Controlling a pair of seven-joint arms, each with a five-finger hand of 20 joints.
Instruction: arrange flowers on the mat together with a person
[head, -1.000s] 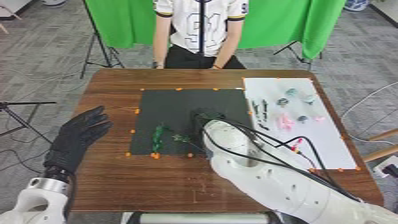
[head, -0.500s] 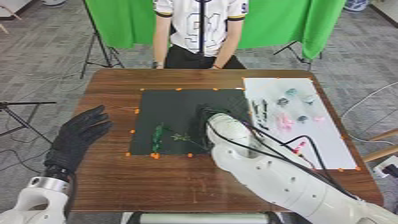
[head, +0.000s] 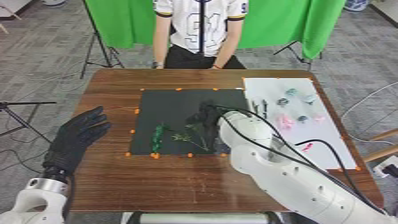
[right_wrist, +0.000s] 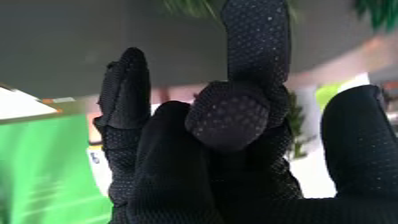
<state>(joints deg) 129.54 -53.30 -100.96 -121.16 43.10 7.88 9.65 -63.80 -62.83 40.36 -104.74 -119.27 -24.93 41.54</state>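
Since the right hand (head: 210, 119) is low over the right part of the dark mat (head: 169, 104) with a leafy sprig (right_wrist: 298, 122) between fingers and thumb, the step in hand looks like setting out greenery. Some of its fingers are bent and one points fairly straight; the hold seems a light pinch, though how firm I cannot tell. The next move calls for settling the sprig beside the others and easing the fingers apart without dragging its leaves.

Just to the hand's left, at lower centre of the head view, a spiky-leaved sprig (head: 183, 137) lies with its stem slanting down and right; beyond it is a deep green strand (head: 158, 138), near the mat's lower left.

Nothing is in a vase or basket: the pieces lie loose. On the white mat (head: 266, 87), right of frame, are thin dark stems (head: 265, 107), a pink bloom (head: 285, 121) and grey-blue blooms (head: 282, 101), probably meant for after the greenery. At the left of the frame, the left hand (head: 78, 134) waits with fingers extended, holding nothing.
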